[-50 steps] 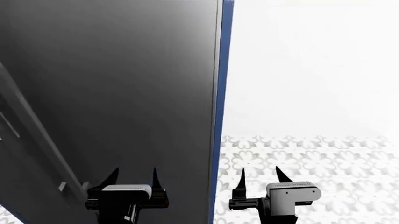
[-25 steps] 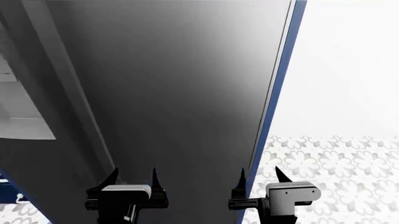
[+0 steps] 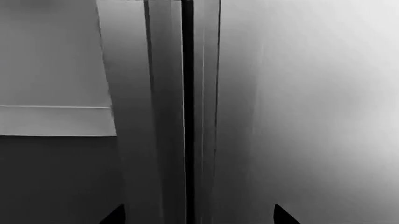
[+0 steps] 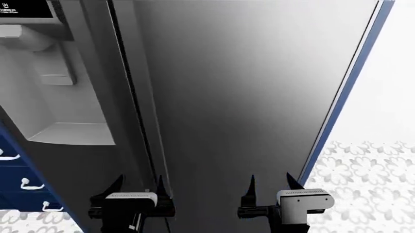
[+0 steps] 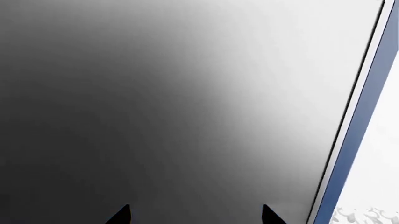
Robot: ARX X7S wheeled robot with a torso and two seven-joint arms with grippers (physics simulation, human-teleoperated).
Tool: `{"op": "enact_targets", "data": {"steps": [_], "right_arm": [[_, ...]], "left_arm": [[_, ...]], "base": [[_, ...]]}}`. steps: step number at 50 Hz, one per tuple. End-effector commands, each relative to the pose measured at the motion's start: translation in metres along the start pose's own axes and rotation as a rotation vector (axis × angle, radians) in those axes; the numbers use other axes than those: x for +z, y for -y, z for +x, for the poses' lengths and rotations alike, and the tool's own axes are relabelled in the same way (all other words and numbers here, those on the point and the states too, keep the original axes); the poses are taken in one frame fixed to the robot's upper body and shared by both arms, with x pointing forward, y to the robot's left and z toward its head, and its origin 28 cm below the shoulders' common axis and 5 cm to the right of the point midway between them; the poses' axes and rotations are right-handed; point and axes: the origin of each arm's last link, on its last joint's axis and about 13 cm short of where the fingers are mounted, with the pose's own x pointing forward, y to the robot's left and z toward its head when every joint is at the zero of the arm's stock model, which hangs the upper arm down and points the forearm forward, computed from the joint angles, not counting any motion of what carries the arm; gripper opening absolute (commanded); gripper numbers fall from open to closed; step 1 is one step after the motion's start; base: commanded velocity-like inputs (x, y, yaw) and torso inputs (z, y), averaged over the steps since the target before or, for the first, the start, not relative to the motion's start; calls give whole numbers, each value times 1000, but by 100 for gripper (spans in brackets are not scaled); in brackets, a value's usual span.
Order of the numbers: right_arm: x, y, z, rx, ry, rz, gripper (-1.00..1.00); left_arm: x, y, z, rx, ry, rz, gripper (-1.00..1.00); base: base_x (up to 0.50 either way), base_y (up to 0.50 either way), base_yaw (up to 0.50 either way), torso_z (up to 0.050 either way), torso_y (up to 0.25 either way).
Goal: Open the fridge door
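Two end effectors are up in front of the fridge right now, and neither one is touching anything. Left end effector (image 4: 137, 187) has its fingers spread apart with nothing between them, sitting roughly in line with the dark vertical seam (image 4: 133, 97) between the two doors. Right end effector (image 4: 270, 185) is also spread wide and empty, parked in front of the fridge door (image 4: 253, 92), close to its blue-trimmed right edge (image 4: 343, 111). That door is the big smooth dark-grey panel filling most of the head view, shut and flush as far as I can see. Left of the seam is the narrower grey door with the dispenser recess (image 4: 55, 97). Blue drawers with hook handles (image 4: 19, 182) peek in at the lower left, and flower-pattern floor (image 4: 370, 179) shows at the lower right.
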Motion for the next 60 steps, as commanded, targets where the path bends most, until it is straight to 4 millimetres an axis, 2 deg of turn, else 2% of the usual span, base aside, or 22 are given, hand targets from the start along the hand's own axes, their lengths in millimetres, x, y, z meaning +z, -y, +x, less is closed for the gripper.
{"op": "enact_targets", "data": {"steps": [1,28,60], "right_arm": [[0,0,0,1,0,0,100],[1,0,-1,3,10,11,100],[0,1,-1,-4,8,15,100]], "left_arm": [[0,0,0,0,0,-1,100],[0,0,-1,-3,-1,1,100],[0,0,0,-5,-3,1,100]], "base": [[0,414,0,0,0],[0,403,0,0,0],[-61,0,0,0,0]]}}
